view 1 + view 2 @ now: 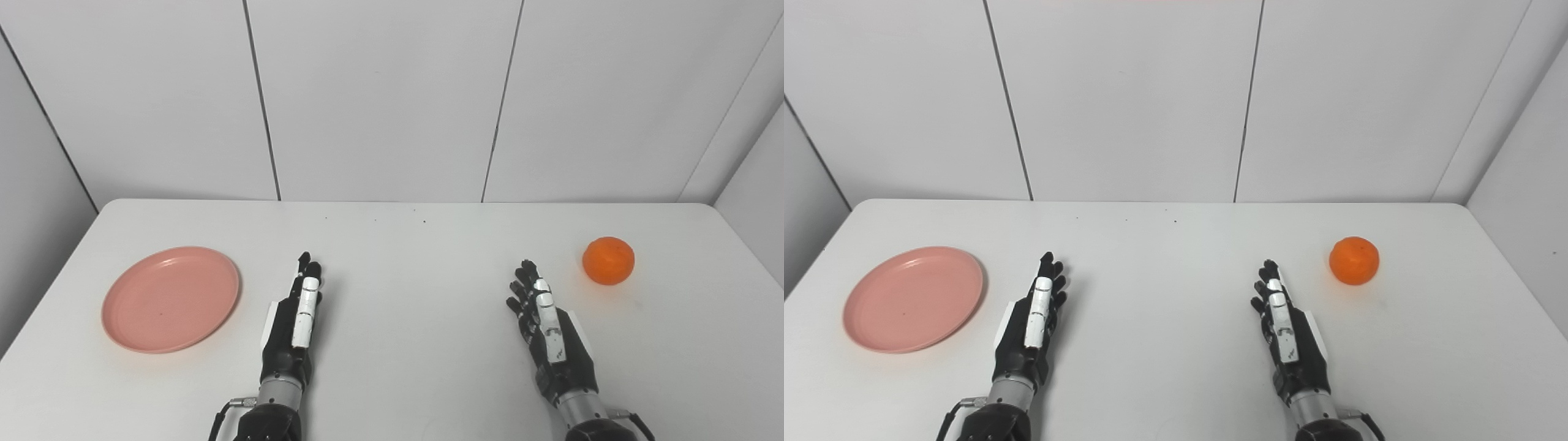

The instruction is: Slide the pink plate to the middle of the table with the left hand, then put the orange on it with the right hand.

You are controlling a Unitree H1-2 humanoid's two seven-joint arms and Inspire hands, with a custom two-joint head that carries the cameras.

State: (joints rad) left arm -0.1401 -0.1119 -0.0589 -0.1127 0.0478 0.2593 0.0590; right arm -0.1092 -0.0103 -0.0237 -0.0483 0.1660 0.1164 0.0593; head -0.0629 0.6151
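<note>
A pink plate lies flat on the white table at the left side. An orange sits on the table at the right. My left hand rests near the table's front, to the right of the plate and apart from it, fingers straight and holding nothing. My right hand rests near the front, left of and nearer than the orange, fingers extended and empty. The same scene shows in the right eye view: plate, orange, left hand, right hand.
White wall panels stand close behind the table's far edge. Side panels close in at the left and right. The table's left edge runs just beside the plate.
</note>
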